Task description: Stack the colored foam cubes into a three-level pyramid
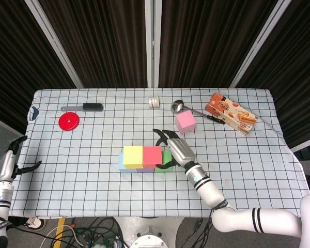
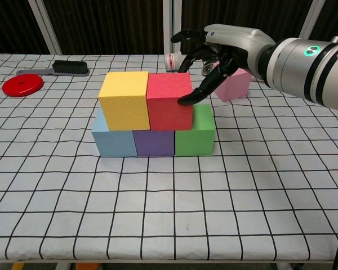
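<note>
Cubes in blue [image 2: 114, 140], purple [image 2: 154, 143] and green [image 2: 195, 135] form the table's base row, yellow [image 2: 123, 100] and red [image 2: 169, 100] on top. Right hand [image 2: 217, 48], fingers [image 2: 192, 97] spread, nudges the red cube's side, seemingly squaring it. Next, it should fetch the pink cube [image 2: 234, 82] beyond as the cap.

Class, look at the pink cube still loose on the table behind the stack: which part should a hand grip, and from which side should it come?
Probably from above, closing on two opposite upright faces of the pink cube. It sits flat and apart from the stack, so its top is open, though the spoon lies close behind. The right hand is nearest, now touching the red cube.
</note>
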Robot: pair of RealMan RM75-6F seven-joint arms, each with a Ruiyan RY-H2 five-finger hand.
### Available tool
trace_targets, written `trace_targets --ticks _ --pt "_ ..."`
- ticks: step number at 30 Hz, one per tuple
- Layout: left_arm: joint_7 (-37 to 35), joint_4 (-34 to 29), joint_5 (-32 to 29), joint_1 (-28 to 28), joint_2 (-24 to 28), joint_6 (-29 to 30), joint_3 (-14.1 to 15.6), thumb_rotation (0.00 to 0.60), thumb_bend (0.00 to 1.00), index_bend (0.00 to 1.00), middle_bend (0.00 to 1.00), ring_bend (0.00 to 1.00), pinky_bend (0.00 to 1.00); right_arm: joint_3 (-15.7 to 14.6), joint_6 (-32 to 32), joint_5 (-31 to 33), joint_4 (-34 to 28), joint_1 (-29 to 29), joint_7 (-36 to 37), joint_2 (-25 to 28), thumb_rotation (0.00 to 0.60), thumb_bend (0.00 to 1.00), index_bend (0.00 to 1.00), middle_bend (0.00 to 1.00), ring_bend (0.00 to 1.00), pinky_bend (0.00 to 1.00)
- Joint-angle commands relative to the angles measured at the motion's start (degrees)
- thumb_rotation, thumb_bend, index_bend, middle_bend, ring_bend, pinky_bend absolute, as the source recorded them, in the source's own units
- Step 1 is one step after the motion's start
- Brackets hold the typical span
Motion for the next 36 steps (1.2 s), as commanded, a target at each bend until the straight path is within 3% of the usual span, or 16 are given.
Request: trace_targets --ticks 1,7,16,21,26,30,36 --pt "-0.18 0.05 0.01 0.00 -0.01 -0.07 -0.02 0.600 0.16 0.13 0.12 0.01 0.08 -0.10 -0.74 -0.11 0.05 0.12 0.33 0.40 0.600 0.12 0.00 0.31 0.03 0.00" --pt "-0.13 -0.03 0.06 -0.05 0.07 -0.11 -0.07 0.600 0.16 0.13 0.12 0.01 0.08 -0.27 -2.02 -0.51 -0.08 0.19 1.17 1.23 0.600 0.10 0.00 0.17 0.00 0.00" --pt "0.05 -0.38 -0.11 -0.05 0.37 0.04 -0.31 0.600 0.16 0.13 0.12 0.01 0.07 0.49 -1.35 -2.27 -1.79 -0.59 2.89 3.18 0.600 0.09 0.00 0.10 0.00 0.00" --pt "-0.18 -0.81 -0.16 0.18 0.99 0.51 -0.59 0.600 0.16 0.13 0.12 0.01 0.07 1.21 -1.08 -3.75 -6.04 -1.64 2.00 10.28 0.600 0.09 0.00 0.10 0.00 0.00" --pt "-0.39 -1.27 -0.09 0.32 1.38 0.88 -0.78 0.600 0.16 0.13 0.12 0.01 0.07 1.66 -0.95 0.45 -7.86 -0.99 -3.29 18.36 0.600 0.09 0.00 0.11 0.00 0.00" --pt "0.03 -1.64 0.14 0.20 1.33 0.85 -0.61 0.600 0.16 0.13 0.12 0.01 0.07 -0.46 -0.72 5.77 -2.68 1.54 -10.85 19.71 0.600 0.09 0.00 0.11 0.00 0.00" --pt "0.77 -1.81 0.23 0.15 1.19 0.69 -0.24 0.600 0.16 0.13 0.12 0.01 0.07 -2.54 -3.86 13.32 8.66 4.99 -13.93 13.73 0.600 0.09 0.00 0.12 0.00 0.00"
